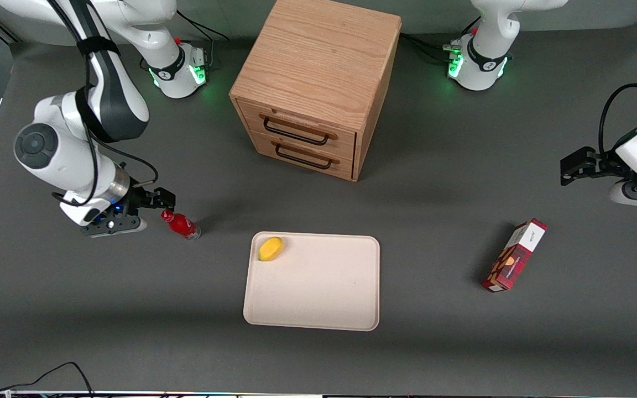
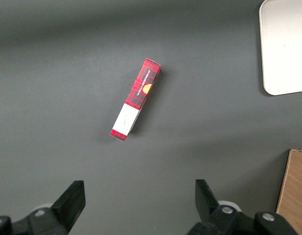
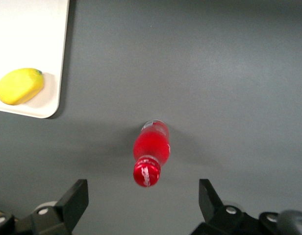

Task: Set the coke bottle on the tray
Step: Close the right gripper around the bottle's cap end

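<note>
The coke bottle (image 3: 151, 152) looks like glossy translucent red plastic, standing on a matt dark grey table (image 1: 440, 221). The tray (image 1: 318, 293) is smooth, matt cream plastic; the cabinet (image 1: 318, 72) shows grained light wood. The gripper (image 3: 143, 208), above the bottle with fingers spread, is matt black.

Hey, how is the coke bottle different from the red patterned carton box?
The coke bottle is small and rounded; the carton box is larger, long and flat-sided. The bottle is plain red with a red cap; the box is plaid with a white end. The bottle stands by the gripper, whose jaws are open above it; the box lies toward the parked arm's end. Both rest on the table, off the tray.
</note>
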You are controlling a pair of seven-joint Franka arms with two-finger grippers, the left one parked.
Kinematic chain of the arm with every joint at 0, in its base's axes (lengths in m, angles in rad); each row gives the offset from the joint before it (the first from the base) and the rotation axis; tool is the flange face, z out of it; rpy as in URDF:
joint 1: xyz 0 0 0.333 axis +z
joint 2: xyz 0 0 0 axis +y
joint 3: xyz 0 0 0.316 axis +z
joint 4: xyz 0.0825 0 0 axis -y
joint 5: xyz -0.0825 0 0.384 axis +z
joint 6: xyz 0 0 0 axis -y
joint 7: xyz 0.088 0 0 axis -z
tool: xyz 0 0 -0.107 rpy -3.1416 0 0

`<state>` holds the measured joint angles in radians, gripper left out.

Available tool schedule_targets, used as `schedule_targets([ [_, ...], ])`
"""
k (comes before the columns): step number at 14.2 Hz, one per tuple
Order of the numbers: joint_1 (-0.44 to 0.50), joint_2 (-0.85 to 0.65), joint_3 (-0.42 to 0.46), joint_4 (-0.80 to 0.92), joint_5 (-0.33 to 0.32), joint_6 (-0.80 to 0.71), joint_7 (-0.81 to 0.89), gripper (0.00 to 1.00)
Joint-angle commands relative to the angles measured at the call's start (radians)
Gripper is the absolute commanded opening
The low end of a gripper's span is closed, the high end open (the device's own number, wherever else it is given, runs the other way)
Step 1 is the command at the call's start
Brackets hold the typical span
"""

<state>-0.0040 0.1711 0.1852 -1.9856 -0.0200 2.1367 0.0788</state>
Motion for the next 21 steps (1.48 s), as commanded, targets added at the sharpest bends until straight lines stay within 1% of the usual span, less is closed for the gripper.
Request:
schedule_targets([
  [1, 0.001, 0.042, 0.007, -0.005, -0.040, 0.049, 0.021, 1.00],
  [3, 0.002, 0.048, 0.016, -0.036, -0.044, 0.087, 0.021, 0.99],
  [5, 0.002, 0.041, 0.019, -0.077, -0.063, 0.129, 0.022, 0.99],
  [9, 0.002, 0.035, 0.019, -0.099, -0.066, 0.138, 0.022, 0.98],
  [11, 0.001, 0.034, 0.019, -0.101, -0.066, 0.138, 0.021, 0.92],
  [13, -0.001, 0.034, 0.019, -0.101, -0.066, 0.138, 0.021, 0.83],
  [14, -0.004, 0.031, 0.019, -0.101, -0.066, 0.138, 0.021, 0.80],
  [16, -0.007, 0.019, 0.019, -0.101, -0.066, 0.131, 0.019, 0.77],
  [21, -0.008, 0.010, 0.019, -0.101, -0.066, 0.126, 0.016, 0.75],
])
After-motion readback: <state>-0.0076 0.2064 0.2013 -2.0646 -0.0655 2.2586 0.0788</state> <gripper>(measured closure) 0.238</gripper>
